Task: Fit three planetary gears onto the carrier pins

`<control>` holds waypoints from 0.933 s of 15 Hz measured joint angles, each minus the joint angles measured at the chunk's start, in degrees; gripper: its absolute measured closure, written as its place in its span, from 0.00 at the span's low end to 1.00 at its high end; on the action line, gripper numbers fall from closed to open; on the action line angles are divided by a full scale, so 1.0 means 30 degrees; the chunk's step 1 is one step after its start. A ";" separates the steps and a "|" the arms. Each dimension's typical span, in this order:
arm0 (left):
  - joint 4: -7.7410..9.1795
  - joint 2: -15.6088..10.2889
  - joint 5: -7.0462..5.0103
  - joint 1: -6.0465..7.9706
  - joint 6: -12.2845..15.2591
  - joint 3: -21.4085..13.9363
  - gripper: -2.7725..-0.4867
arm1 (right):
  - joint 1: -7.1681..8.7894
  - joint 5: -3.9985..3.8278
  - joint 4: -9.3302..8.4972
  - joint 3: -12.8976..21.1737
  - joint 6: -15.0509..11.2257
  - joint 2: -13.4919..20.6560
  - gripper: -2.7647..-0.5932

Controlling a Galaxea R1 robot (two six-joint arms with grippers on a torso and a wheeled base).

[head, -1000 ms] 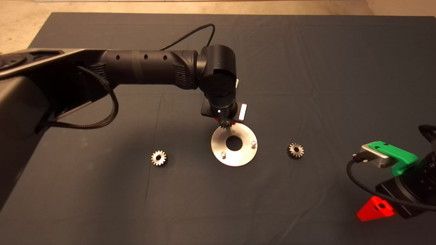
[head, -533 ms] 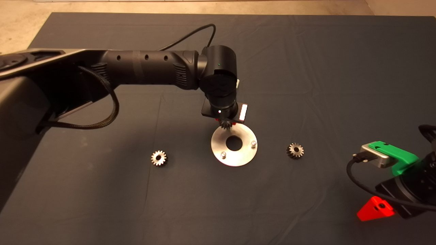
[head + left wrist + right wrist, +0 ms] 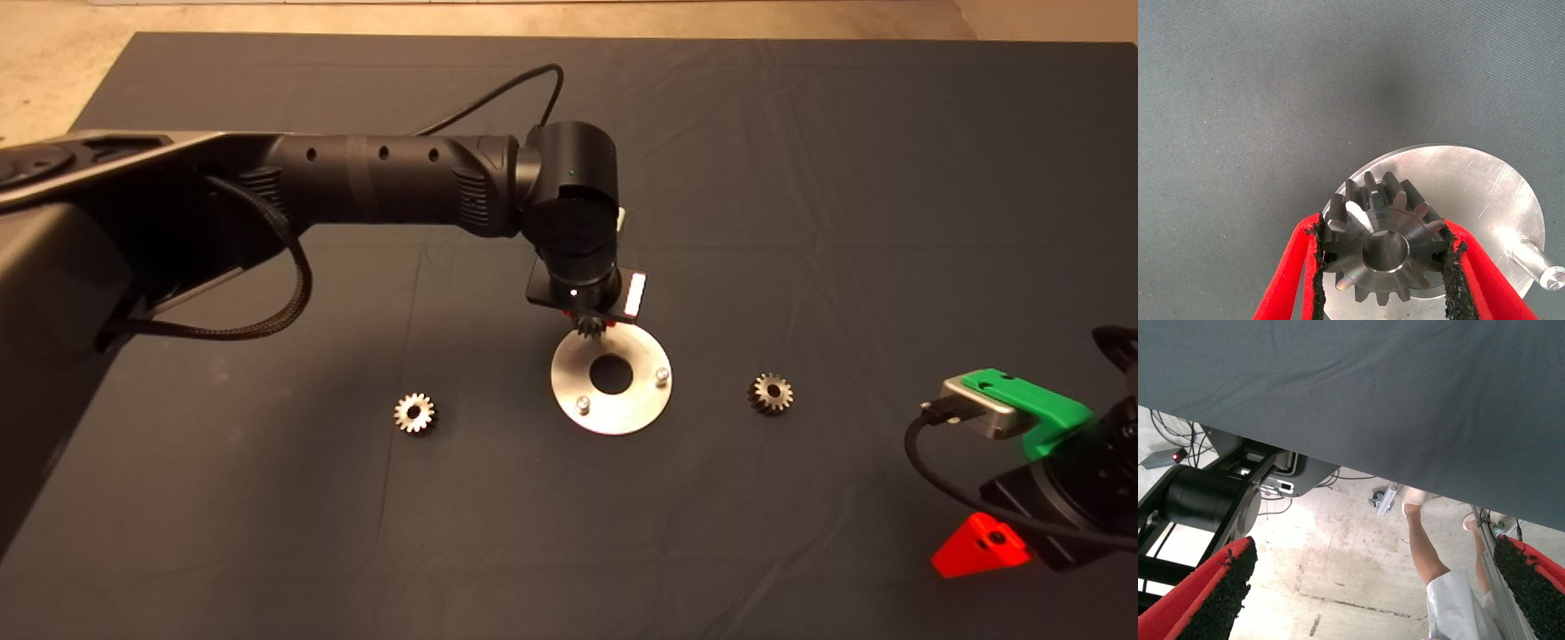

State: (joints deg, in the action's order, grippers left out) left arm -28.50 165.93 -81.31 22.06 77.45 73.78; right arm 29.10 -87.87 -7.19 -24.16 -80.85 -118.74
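Observation:
My left gripper (image 3: pixel 588 320) hangs over the far rim of the silver disc (image 3: pixel 627 411), shut on one planetary gear (image 3: pixel 1381 250). In the left wrist view the gripper (image 3: pixel 1385 233) pinches the gear's teeth from both sides, flat face toward the camera, just above the disc (image 3: pixel 1471 187). Two carrier pins (image 3: pixel 582 405) (image 3: pixel 661 376) stand bare on the disc, and one pin (image 3: pixel 1540 267) shows in the wrist view. A third pin is hidden under the held gear. Two other gears lie flat on the mat, one left (image 3: pixel 415 412) and one right (image 3: pixel 771 393) of the disc.
My right gripper (image 3: pixel 981 544) is parked at the lower right edge, fingers wide apart (image 3: pixel 1371 587). Its wrist view looks past the mat's edge to the floor, a robot base (image 3: pixel 1208 500) and a person's legs (image 3: pixel 1425 547).
The left arm has sunk very slightly; the held gear stays over the disc's far rim. Nothing else has moved.

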 joint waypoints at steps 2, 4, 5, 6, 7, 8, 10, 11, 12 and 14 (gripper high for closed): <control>-0.0008 0.0020 0.0110 0.0006 -0.0128 0.0049 0.82 | 0.0000 0.0000 -0.0008 0.0000 -0.0005 -0.0003 0.05; -0.0016 0.0041 0.0260 0.0014 -0.0213 0.0280 0.82 | 0.0000 0.0000 -0.0008 0.0000 -0.0002 0.0000 0.06; -0.0016 0.0041 0.0333 0.0014 -0.0449 0.0370 0.82 | 0.0000 0.0000 0.0000 0.0000 0.0000 -0.0004 0.05; -0.0008 0.0049 0.0394 0.0023 -0.0579 0.0427 0.82 | 0.0000 0.0000 -0.0008 0.0000 -0.0006 0.0000 0.05; -0.0004 0.0049 0.0508 0.0023 -0.0615 0.0528 0.82 | 0.0000 0.0001 -0.0001 0.0000 0.0000 0.0000 0.05; -0.0008 0.0057 0.0581 0.0023 -0.0624 0.0581 0.82 | 0.0000 0.0000 -0.0008 0.0000 0.0000 0.0000 0.05; -0.0016 0.0049 0.0605 0.0023 -0.0621 0.0581 0.82 | 0.0000 0.0000 -0.0008 0.0000 0.0000 0.0000 0.05; -0.0016 0.0046 0.0605 0.0014 -0.0615 0.0573 0.82 | 0.0000 0.0000 -0.0006 0.0000 -0.0002 0.0000 0.05; -0.0016 0.0039 0.0605 0.0014 -0.0604 0.0565 0.82 | 0.0000 0.0000 -0.0008 0.0000 0.0000 0.0000 0.06; -0.0096 -0.0024 0.0605 0.0006 -0.0579 0.0379 0.82 | 0.0000 0.0008 -0.0006 0.0000 -0.0006 0.0000 0.05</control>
State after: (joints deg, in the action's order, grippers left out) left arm -28.79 165.85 -79.49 22.08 75.72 74.92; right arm 29.10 -87.85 -7.21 -24.16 -80.86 -118.74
